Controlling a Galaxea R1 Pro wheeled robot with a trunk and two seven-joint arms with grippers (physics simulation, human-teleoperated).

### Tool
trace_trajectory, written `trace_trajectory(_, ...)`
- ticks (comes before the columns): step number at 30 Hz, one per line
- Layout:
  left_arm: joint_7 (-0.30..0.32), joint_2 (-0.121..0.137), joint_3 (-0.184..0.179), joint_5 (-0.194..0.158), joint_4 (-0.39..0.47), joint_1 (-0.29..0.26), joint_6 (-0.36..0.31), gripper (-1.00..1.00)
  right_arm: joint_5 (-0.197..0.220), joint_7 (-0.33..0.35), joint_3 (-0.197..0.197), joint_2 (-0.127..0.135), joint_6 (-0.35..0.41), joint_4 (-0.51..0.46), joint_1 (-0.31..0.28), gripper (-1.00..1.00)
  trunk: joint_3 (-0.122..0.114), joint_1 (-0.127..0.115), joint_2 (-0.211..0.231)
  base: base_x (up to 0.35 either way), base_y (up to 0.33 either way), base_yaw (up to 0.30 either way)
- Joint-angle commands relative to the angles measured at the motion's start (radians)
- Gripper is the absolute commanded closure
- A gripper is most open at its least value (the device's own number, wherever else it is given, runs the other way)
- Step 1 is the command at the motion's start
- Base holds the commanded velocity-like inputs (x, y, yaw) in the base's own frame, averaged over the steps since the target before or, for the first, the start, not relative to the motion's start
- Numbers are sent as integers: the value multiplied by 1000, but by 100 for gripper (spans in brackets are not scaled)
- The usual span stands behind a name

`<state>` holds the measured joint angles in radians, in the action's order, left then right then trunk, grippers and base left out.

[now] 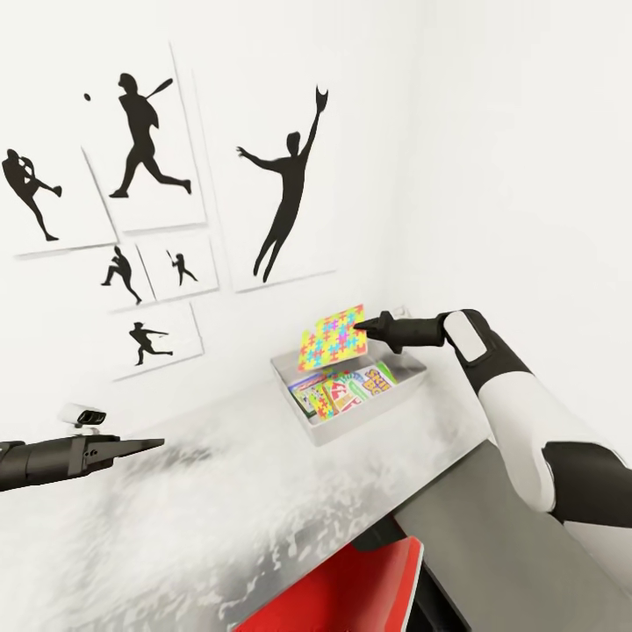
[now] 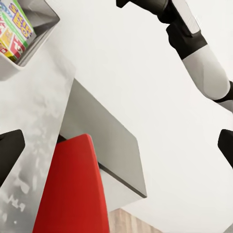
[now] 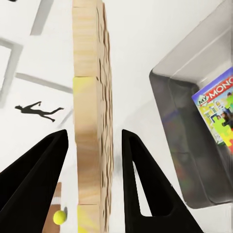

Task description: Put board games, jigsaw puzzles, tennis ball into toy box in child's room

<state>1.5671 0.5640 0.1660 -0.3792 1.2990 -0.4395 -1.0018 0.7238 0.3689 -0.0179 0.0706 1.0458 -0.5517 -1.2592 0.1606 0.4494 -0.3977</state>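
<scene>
**Puzzle held over the box**

Right hand [image 1: 358, 326] grips a puzzle [image 1: 331, 337] by one edge, the slab standing on edge and tilted, fingers [image 3: 141, 184] closed to about the slab's thickness on either side of it. Directly beneath the hand sits the toy box [image 1: 294, 405] on the tabletop [image 1: 202, 518], already holding the Skip-Bo game [image 1: 380, 379], a Monopoly game [image 3: 218, 111] and what looks like the other puzzle [image 1: 323, 399] on top of them. In the right wrist view a tennis ball [image 3: 59, 216] shows low beside the slab; I cannot tell what it rests on.

Left hand [image 1: 156, 443] hangs well off to the side over the tabletop, open and empty, its fingertips [image 2: 9, 148] wide apart.

Risk, as I judge it: the slab is pinched only at its edge and stands steeply, so a release from here could let it tip against the box's far wall or land propped on the rim. The pinch looks slight, so a quick move could also make it slip early.
</scene>
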Motion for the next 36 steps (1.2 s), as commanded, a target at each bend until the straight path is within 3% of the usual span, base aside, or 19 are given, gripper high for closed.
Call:
trace_trajectory(1, 4, 0, 0, 0, 0, -1, -11, -100, -7, 10, -2, 1, 1, 2, -2, 100, 4, 1, -2, 0, 0, 0)
trace_trajectory(6, 4, -1, 0, 0, 0, -1, -11, -100, -12, 11, -9, 1, 1, 6, -4, 100, 12, 1, -2, 0, 0, 0)
trace_trajectory(13, 4, -1, 0, 2, 0, -1, -11, -100, -71, 17, -34, -6, 1, 6, -5, 100, 24, 1, -2, 0, 0, 0)
trace_trajectory(36, 4, 0, 0, 2, 0, -1, -11, -100, -75, 22, -36, -2, 1, 4, -5, 100, 61, 1, -2, 0, 0, 0)
